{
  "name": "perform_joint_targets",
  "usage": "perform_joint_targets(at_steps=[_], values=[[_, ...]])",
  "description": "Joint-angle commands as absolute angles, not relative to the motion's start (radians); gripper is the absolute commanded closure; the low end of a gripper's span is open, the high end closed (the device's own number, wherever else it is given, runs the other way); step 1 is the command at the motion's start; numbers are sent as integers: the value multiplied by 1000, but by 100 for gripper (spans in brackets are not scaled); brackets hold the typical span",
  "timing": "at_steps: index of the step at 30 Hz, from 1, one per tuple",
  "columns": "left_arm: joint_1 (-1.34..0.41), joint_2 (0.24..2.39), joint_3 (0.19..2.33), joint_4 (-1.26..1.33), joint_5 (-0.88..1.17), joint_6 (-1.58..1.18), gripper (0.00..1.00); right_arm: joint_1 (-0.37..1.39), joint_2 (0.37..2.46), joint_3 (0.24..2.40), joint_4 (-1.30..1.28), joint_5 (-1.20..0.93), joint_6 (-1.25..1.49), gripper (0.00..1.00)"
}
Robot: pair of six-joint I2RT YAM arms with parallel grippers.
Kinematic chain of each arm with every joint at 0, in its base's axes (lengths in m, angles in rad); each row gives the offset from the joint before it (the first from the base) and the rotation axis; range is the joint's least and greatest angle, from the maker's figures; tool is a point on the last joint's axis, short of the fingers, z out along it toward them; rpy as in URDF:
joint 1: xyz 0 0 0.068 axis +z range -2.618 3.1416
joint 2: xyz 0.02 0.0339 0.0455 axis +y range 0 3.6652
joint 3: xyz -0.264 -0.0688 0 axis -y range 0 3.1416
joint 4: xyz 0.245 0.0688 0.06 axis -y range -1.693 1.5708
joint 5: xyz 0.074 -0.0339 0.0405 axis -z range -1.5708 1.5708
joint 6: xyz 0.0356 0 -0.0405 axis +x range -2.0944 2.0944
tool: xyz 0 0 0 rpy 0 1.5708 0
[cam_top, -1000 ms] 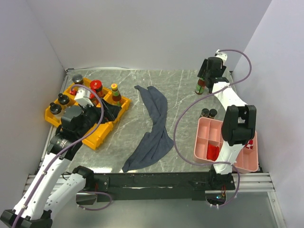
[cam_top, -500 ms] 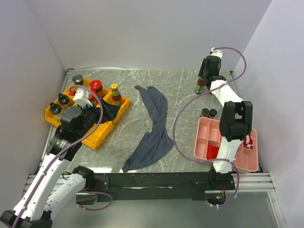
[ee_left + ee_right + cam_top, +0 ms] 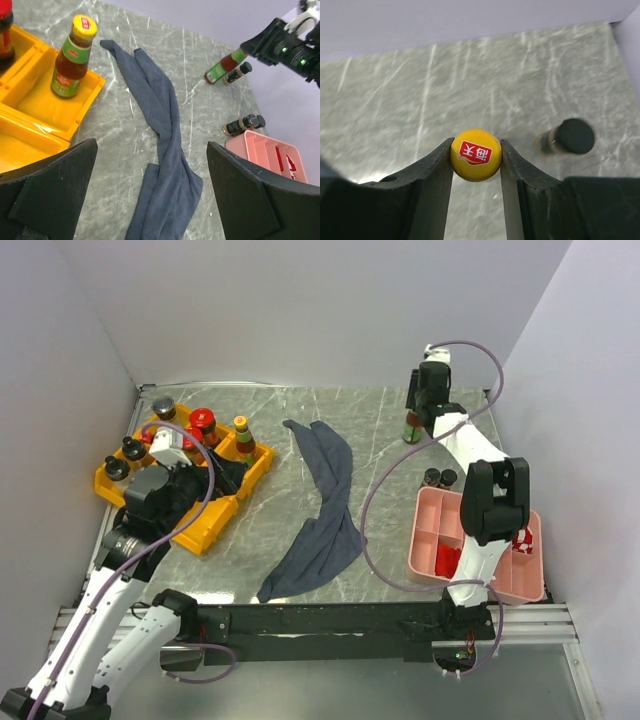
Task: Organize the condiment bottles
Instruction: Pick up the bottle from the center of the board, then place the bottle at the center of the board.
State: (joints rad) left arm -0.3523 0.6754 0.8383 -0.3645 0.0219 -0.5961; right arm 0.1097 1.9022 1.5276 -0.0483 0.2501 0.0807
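Now right gripper [image 3: 476,144] clamps the sauce bottle [image 3: 411,428] by its yellow cap, far right on the table [image 3: 380,445], jaws closing only within this last second, so a lift toward the orange tray [image 3: 215,522] at left looks next; left gripper [image 3: 150,150] hangs wide, empty.

yellow-capped sauce bottle [image 3: 475,154] upright at far right of counter [image 3: 380,440], cap pinched by right gripper [image 3: 476,151]; tiny black-capped bottle [image 3: 568,137] just beside. two black-capped bottles [image 3: 432,477] by pink tray [image 3: 425,540]. orange tray [image 3: 215,520] holds second sauce bottle [image 3: 72,57], red-lidded jar [image 3: 203,423], silver-capped shaker [image 3: 163,407], all upright.
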Motion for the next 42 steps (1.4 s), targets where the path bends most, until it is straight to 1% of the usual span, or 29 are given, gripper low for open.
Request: perform_joint_targets(at_steps=[1,7,8,14,18,23,27,32,37,42], values=[[-345,617,853,-299,5,-563,3,182,1728,1509,6,267,67,100],[-337,583,848,-288,3,-561,3,277,1569,1421,-18,233,84,100],[-336,578,847,-290,-58,-583,3,310,1553,1411,-24,227,93,100],[-321,482,782,-223,-136,-624,3,413,1408,1309,-31,172,129,100],[-313,434,781,-224,-117,-574,3,501,1345,1247,-18,132,158,100],[-311,439,824,-282,-138,-525,3,641,1332,1213,12,101,189,100],[-310,465,834,-291,-109,-517,3,750,1351,1175,113,139,172,100],[-310,500,853,-316,-98,-506,3,868,1405,1172,172,187,140,100],[-308,495,845,-307,-98,-506,3,928,1474,1190,196,225,121,100],[-307,492,847,-305,-98,-506,3,960,1519,1160,256,232,110,99]])
